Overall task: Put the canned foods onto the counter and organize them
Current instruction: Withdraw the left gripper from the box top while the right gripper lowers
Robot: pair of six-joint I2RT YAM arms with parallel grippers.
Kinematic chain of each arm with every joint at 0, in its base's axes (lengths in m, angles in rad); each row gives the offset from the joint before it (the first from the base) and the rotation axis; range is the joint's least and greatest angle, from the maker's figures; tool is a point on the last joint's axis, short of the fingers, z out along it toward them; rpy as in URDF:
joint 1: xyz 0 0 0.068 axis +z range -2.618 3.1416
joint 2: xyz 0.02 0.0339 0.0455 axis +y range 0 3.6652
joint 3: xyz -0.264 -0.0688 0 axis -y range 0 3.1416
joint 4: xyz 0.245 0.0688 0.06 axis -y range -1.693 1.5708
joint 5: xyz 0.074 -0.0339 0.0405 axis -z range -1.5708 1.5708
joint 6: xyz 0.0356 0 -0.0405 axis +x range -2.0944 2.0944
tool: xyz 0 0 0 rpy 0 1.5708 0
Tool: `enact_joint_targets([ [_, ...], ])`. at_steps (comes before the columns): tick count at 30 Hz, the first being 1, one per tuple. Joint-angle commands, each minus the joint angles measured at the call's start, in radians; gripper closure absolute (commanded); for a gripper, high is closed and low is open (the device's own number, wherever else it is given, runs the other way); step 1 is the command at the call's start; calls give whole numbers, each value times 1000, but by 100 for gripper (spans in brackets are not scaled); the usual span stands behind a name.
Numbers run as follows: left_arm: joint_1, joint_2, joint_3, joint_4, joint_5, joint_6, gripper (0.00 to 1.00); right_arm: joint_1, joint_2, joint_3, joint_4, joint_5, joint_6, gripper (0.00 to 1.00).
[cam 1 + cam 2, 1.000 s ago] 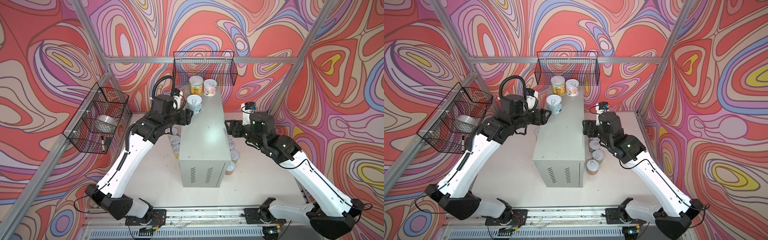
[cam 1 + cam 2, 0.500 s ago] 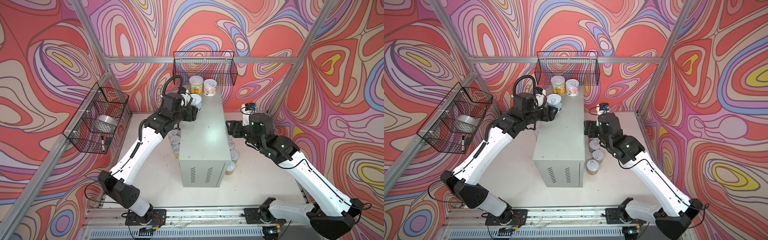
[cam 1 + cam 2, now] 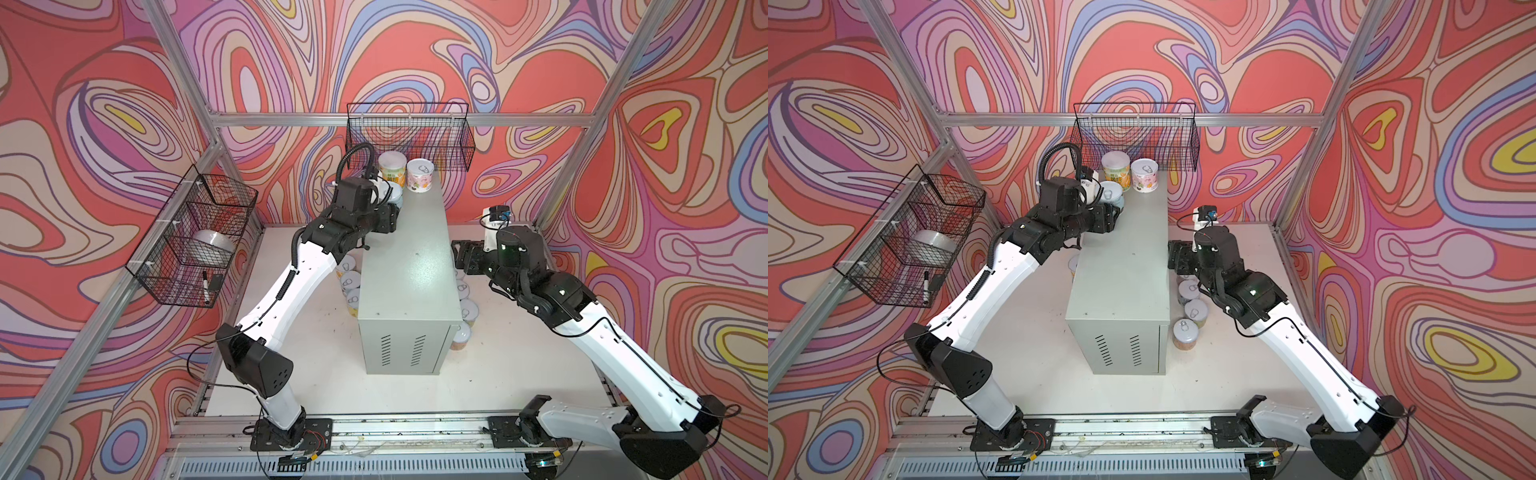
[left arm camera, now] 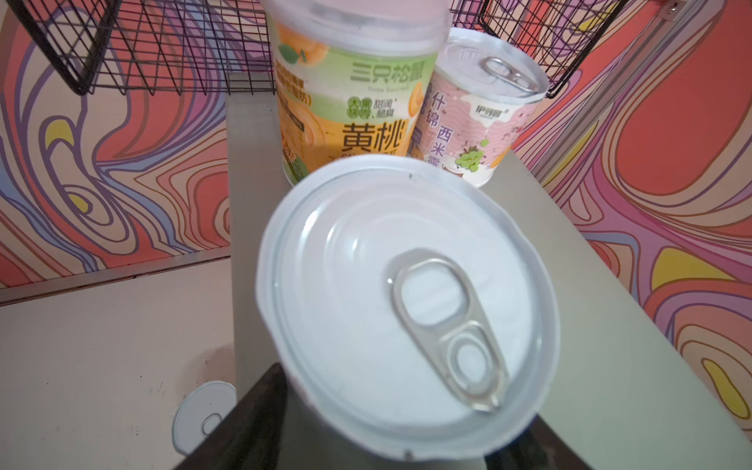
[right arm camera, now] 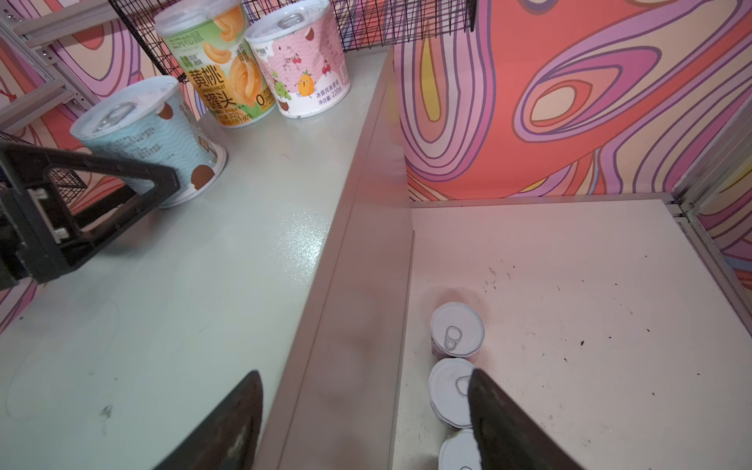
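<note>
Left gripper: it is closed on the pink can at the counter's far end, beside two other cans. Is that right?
No. The left gripper is closed on the pale blue can; the pink can and the yellow-green can stand free beside it, as the right wrist view shows. The counter's far end is right.

Black wire basket [image 3: 409,141] hangs on back wall, seen in both top views [image 3: 1136,137]. Second wire basket [image 3: 174,289] with compartments is mounted on the left-side frame. It holds a whitish tape roll [image 3: 212,245] in a middle compartment and a black marker [image 3: 205,286] lower down, beside a small dark item, unclear what. Aluminium frame bars [image 3: 291,120] edge the cell. Swirl-pattern wall covering [image 3: 104,104] in red, pink, purple and yellow covers all sides. White tabletop [image 5: 569,305] has dark specks. Metal rail [image 3: 415,428] runs along the front edge.
</note>
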Motion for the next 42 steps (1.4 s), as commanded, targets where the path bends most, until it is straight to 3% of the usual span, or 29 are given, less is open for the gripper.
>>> enact_joint_targets([
  [1, 9, 33, 29, -10, -10, 5, 28, -6, 8, -11, 16, 13, -13, 18],
  [18, 21, 110, 129, -47, 12, -7, 27, -10, 11, -27, 17, 10, -4, 18],
  [25, 24, 84, 130, -59, 16, 0, 1, -12, -28, -44, -10, 17, 11, 18],
  [34, 23, -67, 80, -106, -12, 23, 0, -12, -107, -105, -104, 42, 46, 18],
  [42, 9, -318, -93, -132, -53, 11, 0, -12, -211, -202, -196, 67, 107, 15],
])
